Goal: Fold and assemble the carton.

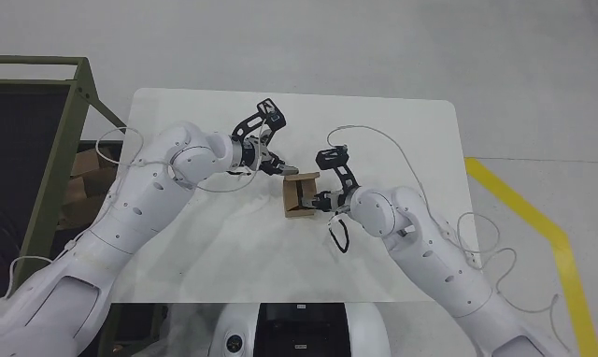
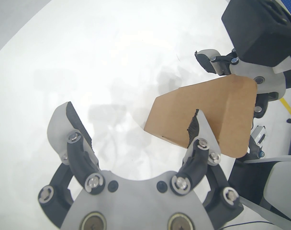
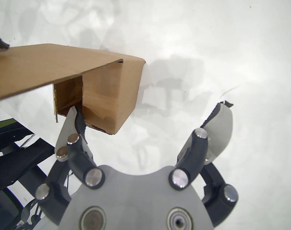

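A small brown carton (image 1: 301, 194) stands half-formed on the white table (image 1: 187, 264) near its middle, its open end facing the right arm. My left gripper (image 1: 283, 167) is open just at the carton's far-left upper corner; in the left wrist view (image 2: 133, 118) one fingertip (image 2: 195, 125) overlaps the carton (image 2: 207, 111) from outside. My right gripper (image 1: 322, 200) is open at the carton's right side; in the right wrist view (image 3: 148, 111) one finger (image 3: 76, 118) reaches into the carton's (image 3: 102, 92) open end under a raised flap (image 3: 40, 68), the other finger (image 3: 219, 118) stands free over the table.
A green-framed rack (image 1: 56, 142) holding cardboard pieces (image 1: 84, 184) stands off the table's left edge. A loose cable (image 1: 392, 147) arcs over the table's right half. Yellow floor tape (image 1: 523, 207) runs at the right. The table's front and back parts lie bare.
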